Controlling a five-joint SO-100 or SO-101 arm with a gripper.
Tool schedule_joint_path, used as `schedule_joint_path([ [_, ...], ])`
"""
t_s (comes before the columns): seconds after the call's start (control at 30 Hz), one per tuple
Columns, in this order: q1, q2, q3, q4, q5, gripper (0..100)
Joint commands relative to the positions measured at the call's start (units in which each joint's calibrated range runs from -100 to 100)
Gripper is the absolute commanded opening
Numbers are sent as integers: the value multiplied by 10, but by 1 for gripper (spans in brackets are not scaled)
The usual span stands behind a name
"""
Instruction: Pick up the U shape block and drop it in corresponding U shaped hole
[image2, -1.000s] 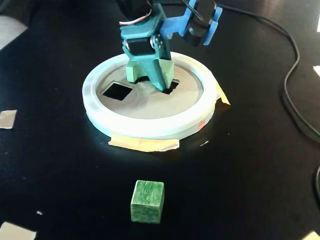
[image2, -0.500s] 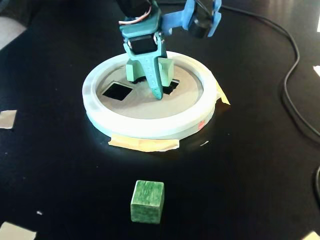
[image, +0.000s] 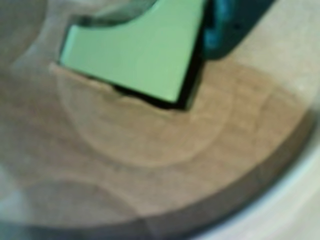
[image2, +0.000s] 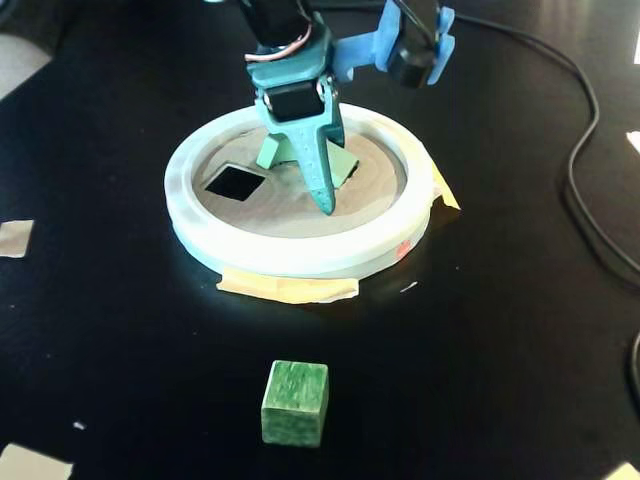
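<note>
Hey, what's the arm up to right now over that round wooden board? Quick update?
Gripper down over the round board, light green U block tilted at its hole, not dropped through. Grip unclear. Square hole open; green cube sits apart, nothing blocking.

One round board (image2: 300, 240) with white rim on table (image2: 500, 350). One square hole (image2: 235, 182) visible in it. One light-green block (image: 140, 50) at the board, under the hand (image2: 325, 195). One dark-green cube (image2: 296, 402) off the board. One arm. One cable (image2: 590, 170). Five tape scraps.
</note>
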Motion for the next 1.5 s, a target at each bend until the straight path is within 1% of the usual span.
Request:
schedule_joint_path([
  [0.0, 5, -39, -40, -1, 3, 82],
  [0.33, -15, -149, -40, 1, 3, 81],
  [0.4, -17, -167, -40, 23, 6, 81],
  [0.47, -18, -200, -33, 87, 36, 81],
  [0.53, -20, -228, -32, 148, 82, 81],
  [0.57, -25, -240, -31, 179, 109, 81],
  [0.6, -33, -260, -31, 233, 157, 81],
  [0.67, -43, -278, -31, 293, 207, 81],
  [0.77, -84, -293, -36, 353, 256, 81],
  [0.93, -181, -269, -32, 353, 264, 83],
  [0.97, -184, -257, -39, 353, 265, 83],
  [1.07, -184, -217, -38, 343, 271, 82],
  [1.17, -179, -161, -39, 248, 305, 83],
  [1.27, -140, -135, -30, 191, 315, 83],
  [1.47, -95, -120, -30, 177, 340, 83],
])
